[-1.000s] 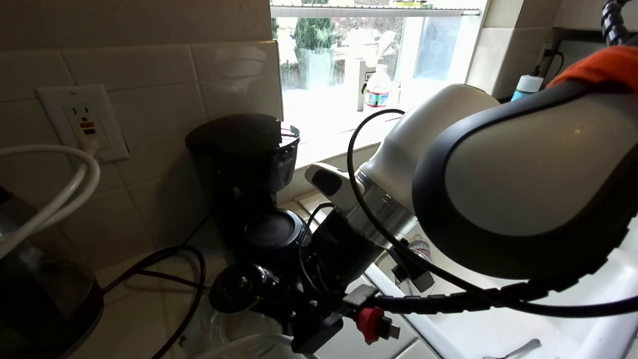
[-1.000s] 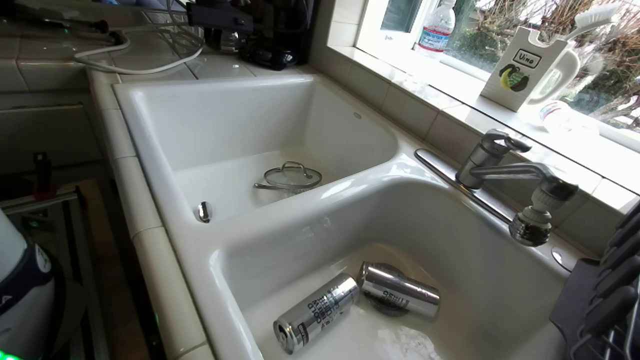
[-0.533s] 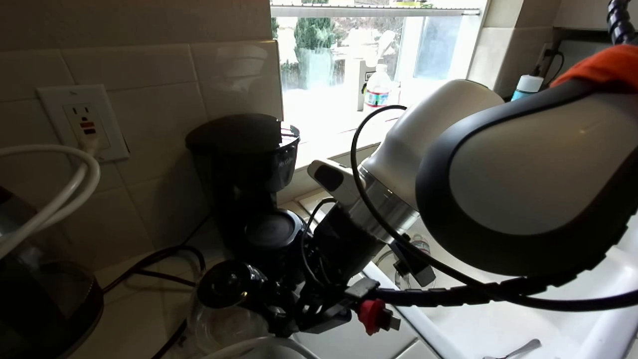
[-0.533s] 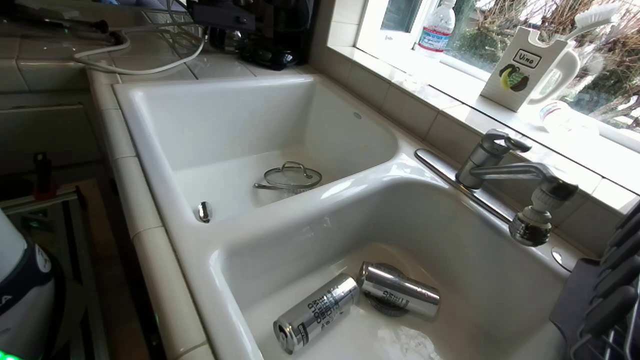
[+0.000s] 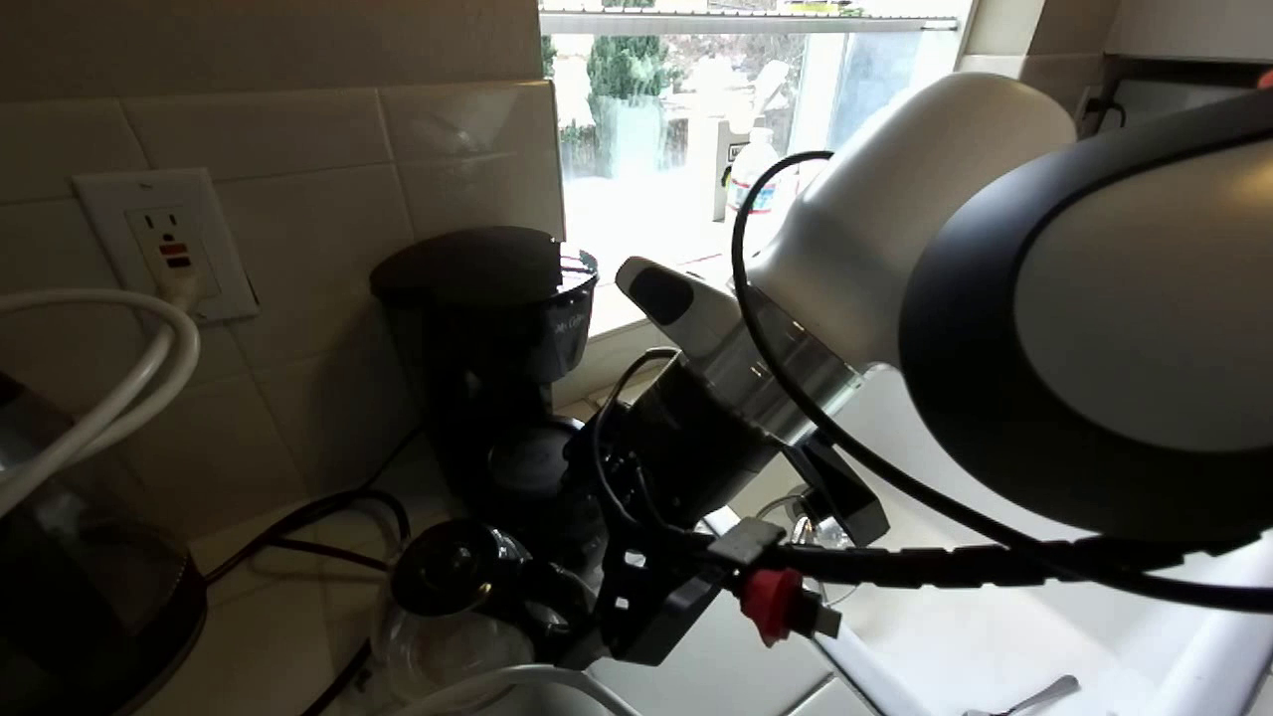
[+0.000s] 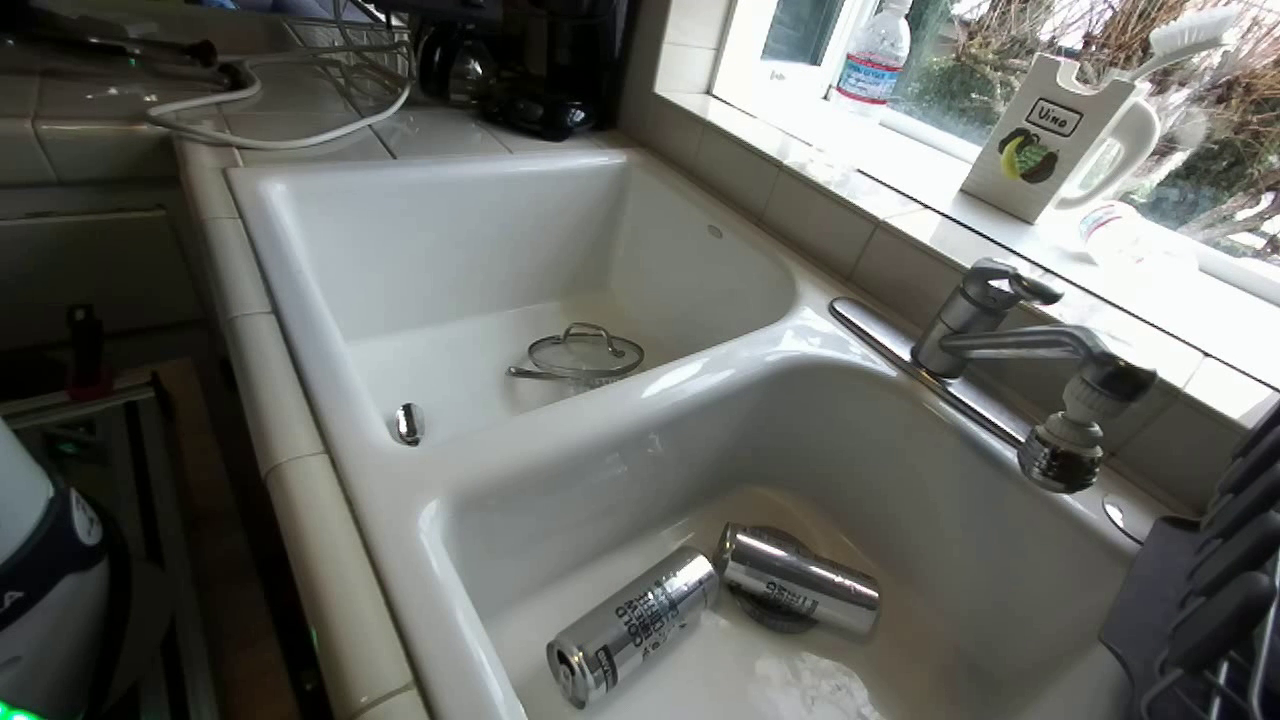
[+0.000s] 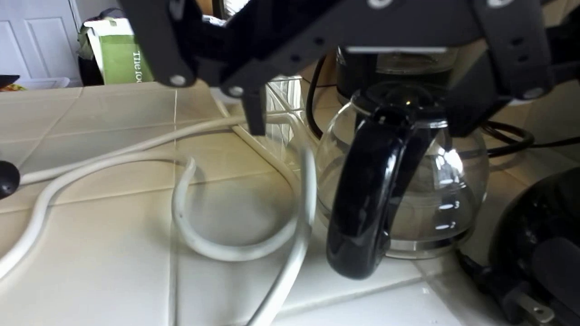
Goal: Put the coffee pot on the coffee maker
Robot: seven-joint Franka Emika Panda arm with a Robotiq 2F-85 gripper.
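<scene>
A robot's gripper [image 7: 359,130], its fingers [image 7: 255,108] spread wide and empty, hangs near the black handle [image 7: 360,203] of the coffee pot [image 7: 426,199], which stands upright on a tiled counter [image 7: 113,253] beside the coffee maker [image 5: 477,328]; whether a finger touches the lid [image 7: 405,95] cannot be told.

Daylight pours through the window [image 5: 686,99] in both exterior views — strong enough to bleach its sill [image 6: 915,180] almost white. Shrubs [image 6: 1020,35] stand outside at two o'clock in an exterior view; below the bench [image 6: 110,105], towards nine, a cabinet front [image 6: 90,270] is dim. At ten o'clock in an exterior view, glossy wall tiles [image 5: 269,149] lie in shade. The wrist view shows — at ten o'clock — a pale panelled door [image 7: 38,43].
</scene>
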